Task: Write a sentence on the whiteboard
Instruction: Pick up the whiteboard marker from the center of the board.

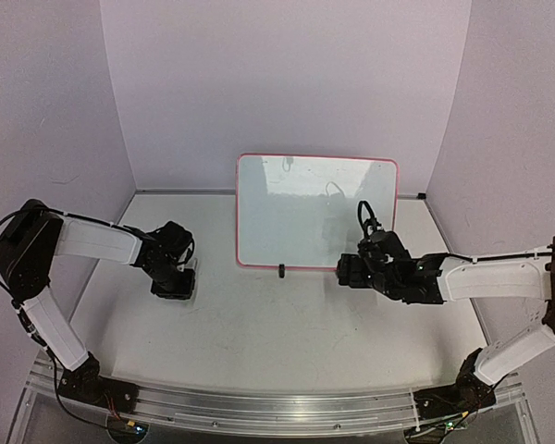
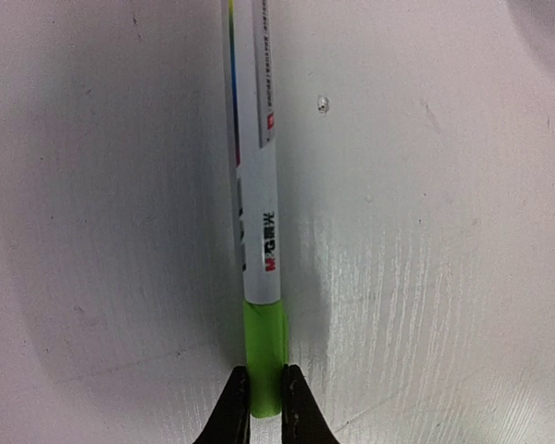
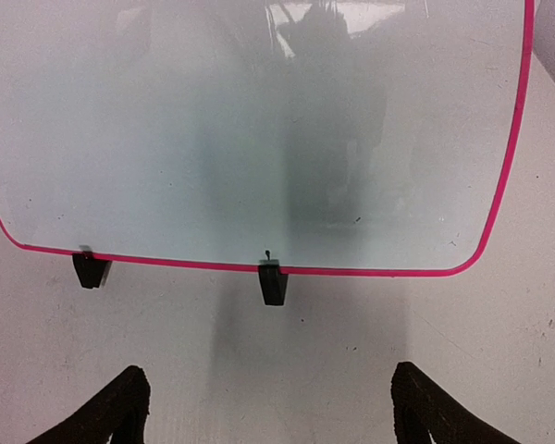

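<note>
Three-sided enclosure seen from above: plain pale lilac back wall [image 1: 287,74]; left side wall [image 1: 46,102] and right side wall [image 1: 518,102] angled outward toward the camera; white matt surface [image 1: 277,324] meeting the walls at a thin seam; aluminium rail [image 1: 277,405] along the near edge of the surface; light diffuse, shadows soft; wrist views show fine scratches, small specks and a mild sheen on the surface.

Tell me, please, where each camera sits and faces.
Top external: above, behind the robot, looking down on the table; both arms and whiteboard show.
Left wrist: looks down at the table; left claw shut on the green end of a marker.
Right wrist: low, facing the whiteboard; open right claw at bottom.
Shared: top and right wrist both see the whiteboard.
</note>
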`<state>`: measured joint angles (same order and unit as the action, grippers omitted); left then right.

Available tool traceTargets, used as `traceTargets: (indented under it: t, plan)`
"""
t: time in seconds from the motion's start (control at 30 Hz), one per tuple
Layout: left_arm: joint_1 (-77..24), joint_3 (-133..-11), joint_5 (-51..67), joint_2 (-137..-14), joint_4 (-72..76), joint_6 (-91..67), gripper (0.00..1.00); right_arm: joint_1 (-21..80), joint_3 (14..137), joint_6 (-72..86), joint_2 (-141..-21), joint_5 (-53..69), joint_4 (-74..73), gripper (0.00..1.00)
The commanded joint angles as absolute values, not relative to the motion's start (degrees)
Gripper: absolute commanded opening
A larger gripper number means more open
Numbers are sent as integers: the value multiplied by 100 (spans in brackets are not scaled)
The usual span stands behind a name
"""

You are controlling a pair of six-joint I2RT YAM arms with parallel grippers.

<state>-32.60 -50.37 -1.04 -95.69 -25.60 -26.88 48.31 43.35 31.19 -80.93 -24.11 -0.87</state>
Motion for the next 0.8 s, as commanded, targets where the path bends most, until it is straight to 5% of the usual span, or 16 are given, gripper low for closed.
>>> traceTargets:
  t: [0.0,0.23,0.5,0.77]
  plan:
    - [-3270,-5185,-22,-9682,-2833,-2475,0,4847,4423,2726,-7901,-2308,-67,89]
    - [-3270,-5650,-378,-9077,-3305,-2041,0,4700,5004,1954,-7858,-1173,-460,94]
    - [-3270,-6135,-662,-7906,-3673,-1502,0,3764,5403,1546,-7674,1606,-703,98]
    - [-3279,-6681,874,-7399,-4186,-157,0,3407,5855,1370,-7723,3674,-781,98]
